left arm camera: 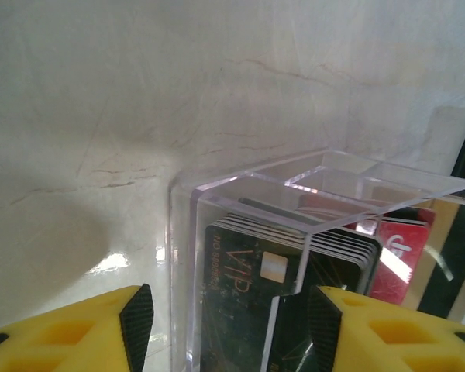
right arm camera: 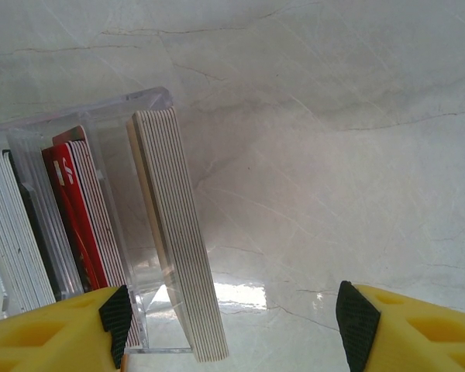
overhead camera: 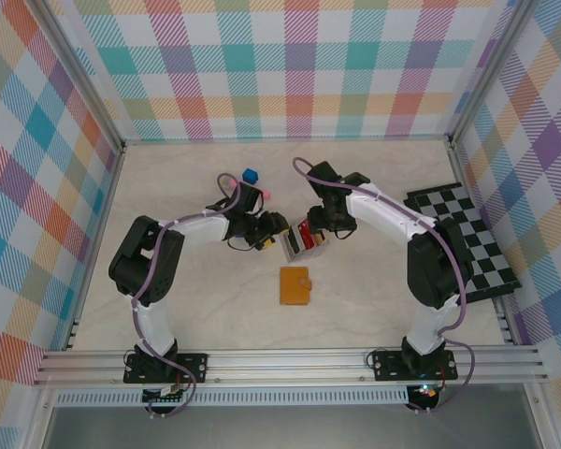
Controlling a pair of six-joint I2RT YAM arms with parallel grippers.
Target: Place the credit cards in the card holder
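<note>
Black, red, grey and tan cards stand on edge in a clear box on the surface, just beyond the orange wallet. One black card reads "VIP". The left gripper and right gripper straddle its opposite ends, released, grasping nothing.

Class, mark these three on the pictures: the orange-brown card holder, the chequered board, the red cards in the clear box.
card holder [overhead camera: 294, 285]: top view, middle of its orange face.
chequered board [overhead camera: 477, 234]: top view, a bare square near its middle.
red cards [right arm camera: 66, 209]: right wrist view, face of the front card.
</note>
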